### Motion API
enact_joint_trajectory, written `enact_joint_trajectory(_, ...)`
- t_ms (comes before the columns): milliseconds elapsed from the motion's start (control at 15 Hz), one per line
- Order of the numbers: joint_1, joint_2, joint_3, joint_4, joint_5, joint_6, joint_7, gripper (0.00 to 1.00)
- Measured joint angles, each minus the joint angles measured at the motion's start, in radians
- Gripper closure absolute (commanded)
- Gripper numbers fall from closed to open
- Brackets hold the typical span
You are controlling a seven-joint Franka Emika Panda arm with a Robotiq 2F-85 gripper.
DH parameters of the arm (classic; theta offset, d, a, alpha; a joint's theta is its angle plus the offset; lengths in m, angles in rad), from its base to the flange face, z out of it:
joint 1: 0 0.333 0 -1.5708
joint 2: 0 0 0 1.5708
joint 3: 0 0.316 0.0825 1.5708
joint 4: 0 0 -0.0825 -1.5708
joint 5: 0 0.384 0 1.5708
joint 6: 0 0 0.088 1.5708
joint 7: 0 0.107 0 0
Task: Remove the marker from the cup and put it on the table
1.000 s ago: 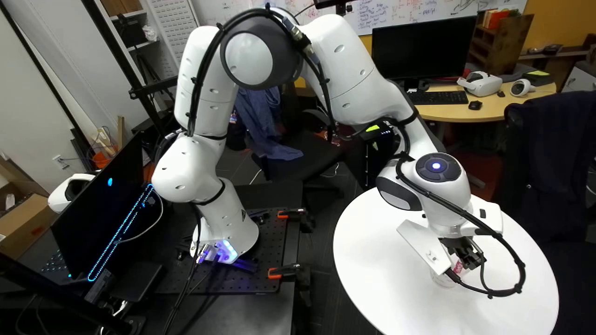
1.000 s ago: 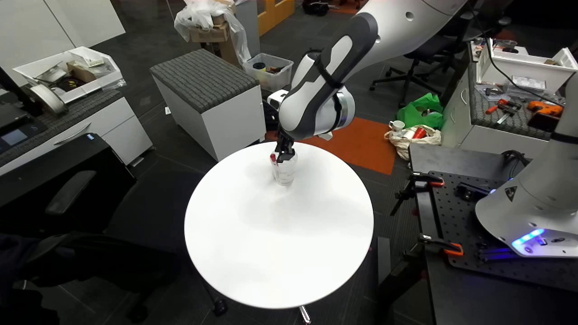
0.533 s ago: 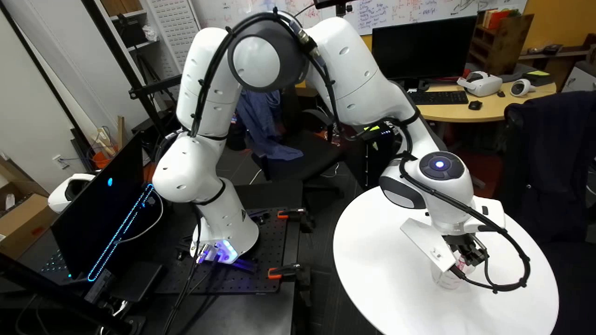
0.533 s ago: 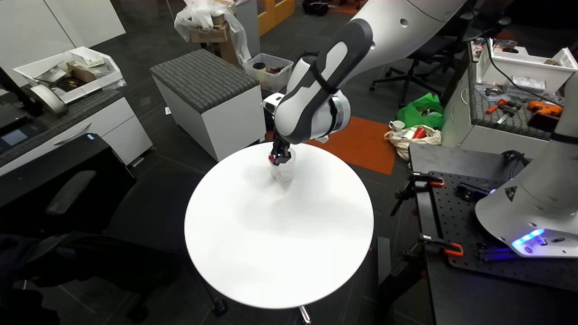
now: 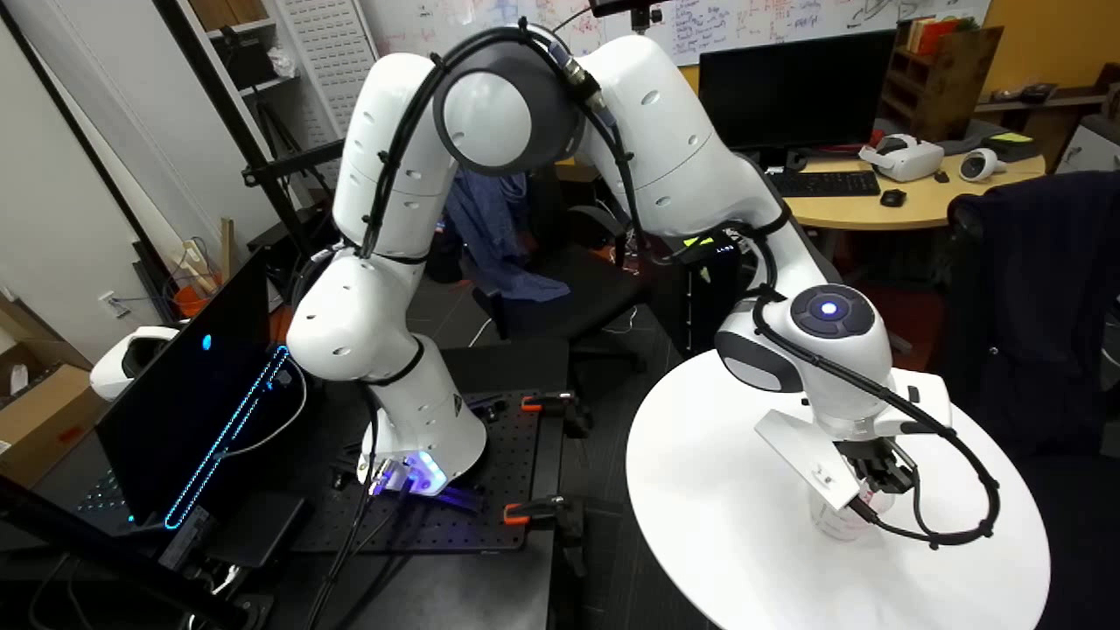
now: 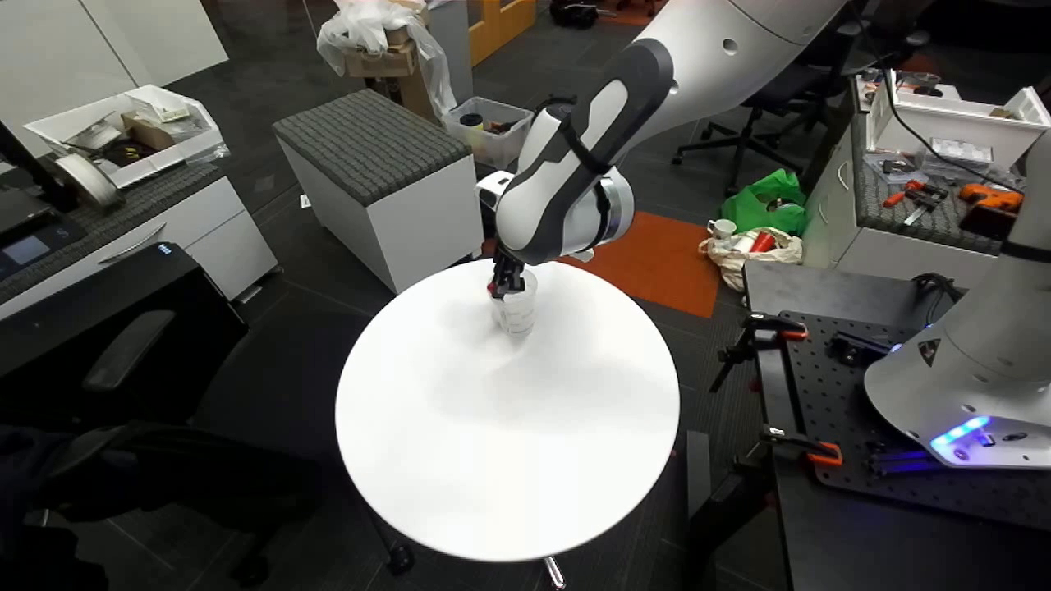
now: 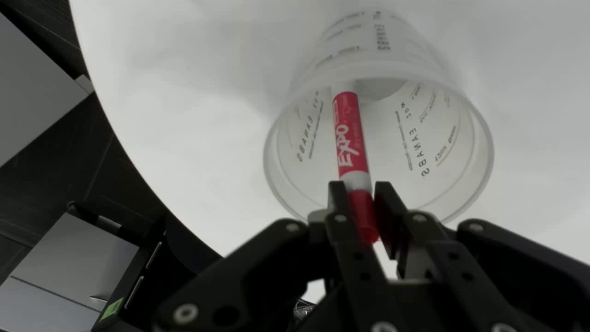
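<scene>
The clear cup [image 7: 461,138] stands upright on the round white table [image 7: 193,138]; the cup also shows in both exterior views [image 5: 836,523] [image 6: 517,318]. The red marker [image 7: 351,133] leans inside the cup, its lower end near the cup's bottom and its red cap toward me. My gripper [image 7: 360,191] is at the cup's mouth, its fingers on both sides of the marker's cap end with hardly any gap, so it looks shut on the marker. In an exterior view only a bit of the red cap [image 6: 491,289] shows beside the gripper [image 6: 509,286].
The cup stands near the edge of the table [image 6: 509,460]. A grey-topped cabinet [image 6: 374,144] stands beyond that edge. A dark chair [image 6: 131,345] is beside the table. A black cable [image 5: 949,542] loops from the wrist close to the cup.
My gripper has shifted slightly away from the robot base and sits lower around the marker's cap, with less of the marker showing. The last half second shows only a small shift.
</scene>
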Motion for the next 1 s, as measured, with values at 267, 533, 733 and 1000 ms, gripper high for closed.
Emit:
enact_joint_trajectory(267, 0.0, -0.001, -0.002, -0.001, 0.001, 0.0, 0.0, 0.95)
enact_joint_trajectory(533, 0.0, -0.016, -0.014, -0.017, 0.001, 0.0, 0.0, 0.95)
enact_joint_trajectory(733, 0.0, -0.054, -0.019, -0.054, 0.001, 0.0, 0.0, 0.95)
enact_joint_trajectory(1000, 0.008, -0.145, -0.019, -0.136, 0.001, 0.0, 0.0, 0.95)
